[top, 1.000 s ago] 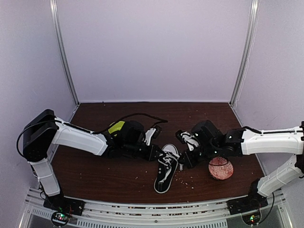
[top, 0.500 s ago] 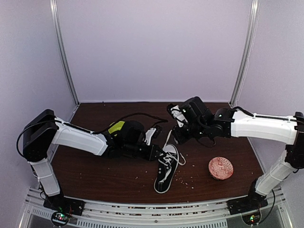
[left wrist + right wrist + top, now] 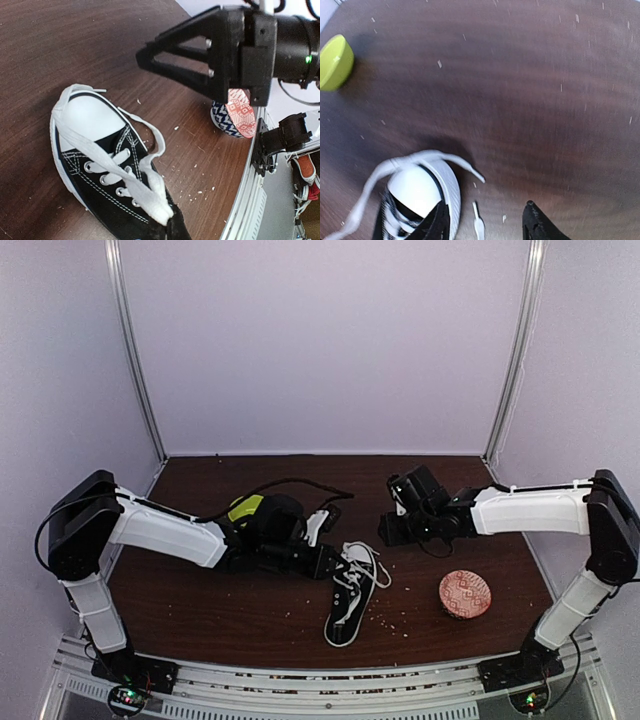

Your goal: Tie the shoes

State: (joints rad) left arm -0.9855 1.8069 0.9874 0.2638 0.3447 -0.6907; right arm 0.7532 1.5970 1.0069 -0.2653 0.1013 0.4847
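the right gripper (image 3: 388, 530) has been withdrawn from the sneaker (image 3: 350, 605); the lace (image 3: 435, 156) has been released around its toe.

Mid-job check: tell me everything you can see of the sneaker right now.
The sneaker is a black canvas low-top with white stitching, metal eyelets, white rubber sole and white toe cap. It sits sole-down on the wooden table between the arms, toe pointing away from the bases. Its white laces are untied: one runs from the toe across the eyelets to the left gripper, which looks shut on it; the other trails loose on the table beside the toe.
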